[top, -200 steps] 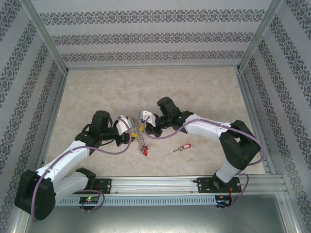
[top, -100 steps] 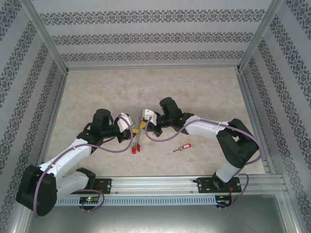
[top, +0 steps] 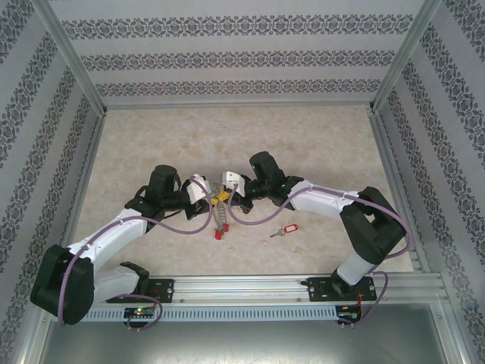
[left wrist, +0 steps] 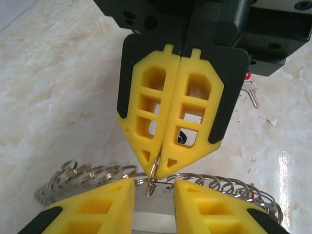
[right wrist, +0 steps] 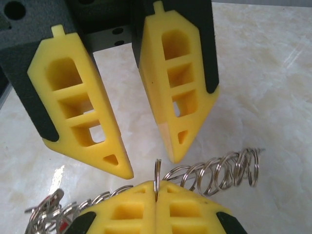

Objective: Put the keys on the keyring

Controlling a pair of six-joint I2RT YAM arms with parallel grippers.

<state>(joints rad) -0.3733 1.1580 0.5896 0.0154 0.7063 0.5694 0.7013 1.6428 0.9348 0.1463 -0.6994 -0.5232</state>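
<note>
The keyring [top: 220,216] is a chain of small metal loops that hangs between the two grippers, with a red tag [top: 217,234] at its low end. My right gripper [right wrist: 157,187] is shut on one upright loop [right wrist: 157,170] of the keyring [right wrist: 219,173]. My left gripper [left wrist: 153,187] faces it tip to tip, open, its fingers either side of that same loop [left wrist: 154,169] without touching it. One of the keys [top: 284,230], with a red tag, lies on the table to the right. It is also in front of the right gripper [left wrist: 168,163] as a key [left wrist: 251,95].
The marble-patterned table [top: 227,136] is walled by patterned panels. An aluminium rail [top: 250,287] with both arm bases runs along the near edge. Purple cables loop beside each wrist. Open tabletop lies behind the grippers.
My left gripper has moved slightly toward the far side, close to the right gripper's tips, and its fingers have narrowed. The hanging keyring and red tag swung slightly. The right gripper stayed shut.
</note>
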